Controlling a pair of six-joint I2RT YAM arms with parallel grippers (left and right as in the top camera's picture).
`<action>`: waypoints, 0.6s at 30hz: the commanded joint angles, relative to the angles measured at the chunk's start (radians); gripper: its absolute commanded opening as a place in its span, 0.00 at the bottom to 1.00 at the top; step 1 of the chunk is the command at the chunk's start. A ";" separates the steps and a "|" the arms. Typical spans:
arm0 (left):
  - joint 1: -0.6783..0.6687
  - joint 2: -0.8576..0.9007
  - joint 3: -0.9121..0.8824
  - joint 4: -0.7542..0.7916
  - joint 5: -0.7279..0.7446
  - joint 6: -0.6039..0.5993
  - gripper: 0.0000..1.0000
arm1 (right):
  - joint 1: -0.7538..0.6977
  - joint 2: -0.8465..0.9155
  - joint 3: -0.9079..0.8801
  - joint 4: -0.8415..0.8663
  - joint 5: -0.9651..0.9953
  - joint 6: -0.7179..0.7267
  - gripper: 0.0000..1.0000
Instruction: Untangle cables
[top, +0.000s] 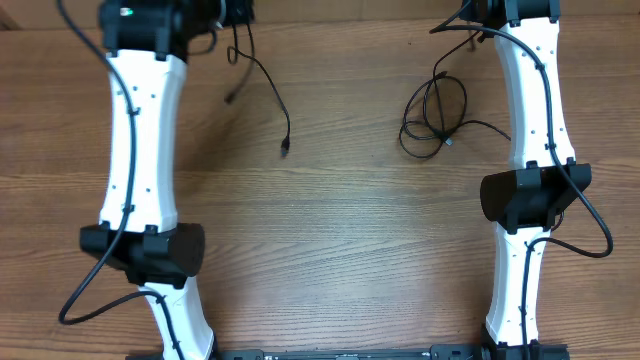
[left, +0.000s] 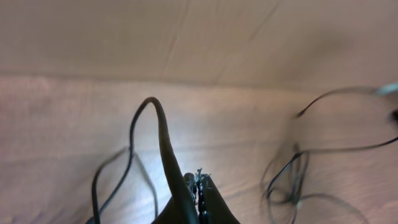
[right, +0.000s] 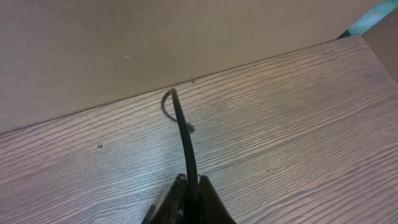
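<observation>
A single black cable (top: 270, 85) trails from my left gripper (top: 238, 12) at the far left edge down to a plug end near the table's middle. In the left wrist view my left gripper (left: 198, 182) is shut on this cable (left: 163, 134), which arches up from the jaws. A loose coil of black cables (top: 433, 118) lies at the far right; it shows blurred in the left wrist view (left: 291, 180). A strand rises from the coil to my right gripper (top: 472, 18). In the right wrist view my right gripper (right: 189, 182) is shut on that strand (right: 184, 134).
The wooden table (top: 340, 240) runs under both arms. The white left arm (top: 140, 130) and right arm (top: 530, 100) stretch from the near edge to the far edge. A plain wall (right: 155, 37) stands just beyond the table's far edge.
</observation>
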 joint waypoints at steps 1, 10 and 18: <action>-0.032 0.108 -0.028 -0.064 -0.146 0.051 0.04 | -0.006 -0.054 0.009 -0.003 0.000 0.007 0.04; -0.047 0.371 -0.028 -0.150 -0.055 0.055 0.04 | -0.006 -0.055 0.009 -0.050 0.001 0.007 0.04; -0.079 0.431 -0.027 -0.143 -0.006 0.078 1.00 | -0.006 -0.057 0.009 -0.065 0.001 0.007 0.04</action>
